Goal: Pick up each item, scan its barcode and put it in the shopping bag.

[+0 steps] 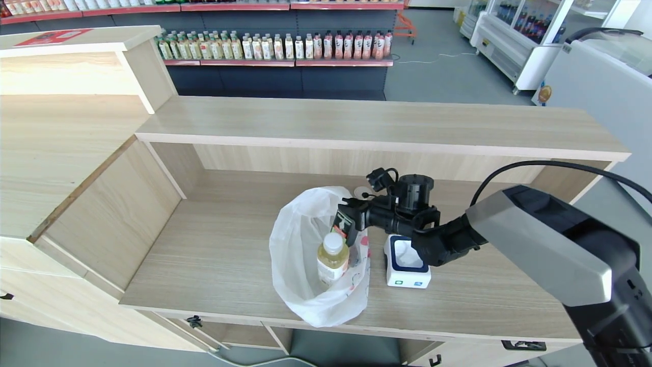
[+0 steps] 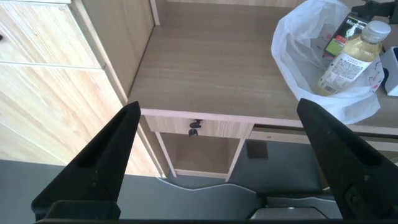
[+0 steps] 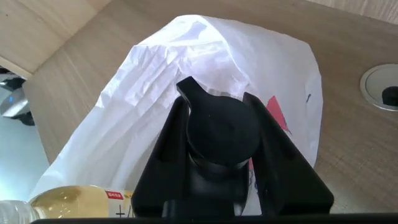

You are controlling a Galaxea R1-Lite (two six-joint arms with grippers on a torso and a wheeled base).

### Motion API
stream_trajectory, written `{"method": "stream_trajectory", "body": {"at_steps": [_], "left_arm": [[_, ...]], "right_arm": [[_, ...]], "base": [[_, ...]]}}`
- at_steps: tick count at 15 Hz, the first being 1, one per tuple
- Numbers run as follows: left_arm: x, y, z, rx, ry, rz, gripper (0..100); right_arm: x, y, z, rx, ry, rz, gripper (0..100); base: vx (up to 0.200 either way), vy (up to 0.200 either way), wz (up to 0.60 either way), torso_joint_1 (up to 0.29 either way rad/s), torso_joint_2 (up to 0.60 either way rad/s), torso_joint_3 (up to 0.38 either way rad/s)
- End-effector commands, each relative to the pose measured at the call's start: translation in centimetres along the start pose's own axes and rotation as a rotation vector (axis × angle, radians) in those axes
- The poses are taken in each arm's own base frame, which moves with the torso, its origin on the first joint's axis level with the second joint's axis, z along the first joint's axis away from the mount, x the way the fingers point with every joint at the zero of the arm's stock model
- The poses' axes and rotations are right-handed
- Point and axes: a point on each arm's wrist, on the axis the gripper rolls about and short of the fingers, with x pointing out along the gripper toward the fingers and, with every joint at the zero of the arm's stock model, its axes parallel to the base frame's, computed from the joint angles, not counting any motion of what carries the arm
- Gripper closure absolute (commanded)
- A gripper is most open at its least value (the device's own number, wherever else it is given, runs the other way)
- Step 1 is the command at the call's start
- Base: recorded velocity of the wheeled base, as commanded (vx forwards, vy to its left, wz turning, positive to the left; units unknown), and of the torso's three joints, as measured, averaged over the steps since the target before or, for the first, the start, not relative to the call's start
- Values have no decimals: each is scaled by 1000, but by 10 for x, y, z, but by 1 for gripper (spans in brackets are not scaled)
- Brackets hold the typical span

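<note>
Wooden counter [image 1: 214, 255]: right gripper [image 1: 351, 219] clamps a dark packet [image 1: 341, 227] over the bag [image 1: 290, 244]. Dropped askew, it could topple the bottle [image 1: 332, 257]. Left gripper [image 2: 214, 115] gapes.

Bottle [image 1: 333, 257] base hidden inside shopping bag [image 1: 291, 255]; scanner [image 1: 407, 278] top partly covered.

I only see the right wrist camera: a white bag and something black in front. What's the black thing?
Observer: A dark packet with a green patch, held by the right gripper over the bag.
Operator: Where's the beeper?
Observer: The scanner sits on the counter, close beside the bag, on the robot's right.
Operator: And my other hand?
Observer: The left gripper is open, back from the counter's front edge.
</note>
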Motion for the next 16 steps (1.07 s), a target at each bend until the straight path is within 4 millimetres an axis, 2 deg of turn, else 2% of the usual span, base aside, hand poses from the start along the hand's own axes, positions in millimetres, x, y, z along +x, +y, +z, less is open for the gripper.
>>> {"method": "stream_trajectory", "body": {"at_steps": [1, 5, 11, 12, 16], "left_arm": [[0, 0, 0, 0, 0, 1, 0], [0, 0, 0, 0, 0, 1, 0], [0, 0, 0, 0, 0, 1, 0], [0, 0, 0, 0, 0, 1, 0], [0, 0, 0, 0, 0, 1, 0]], "right_arm": [[4, -4, -19, -41, 26, -4, 100], [4, -11, -26, -119, 34, -14, 100], [5, -9, -26, -152, 26, -5, 100], [4, -9, -25, -153, 23, -1, 0], [0, -5, -6, -155, -14, 4, 0]], "base": [[0, 0, 0, 0, 0, 0], [0, 0, 0, 0, 0, 0], [0, 0, 0, 0, 0, 0], [0, 0, 0, 0, 0, 0], [0, 0, 0, 0, 0, 0]]}}
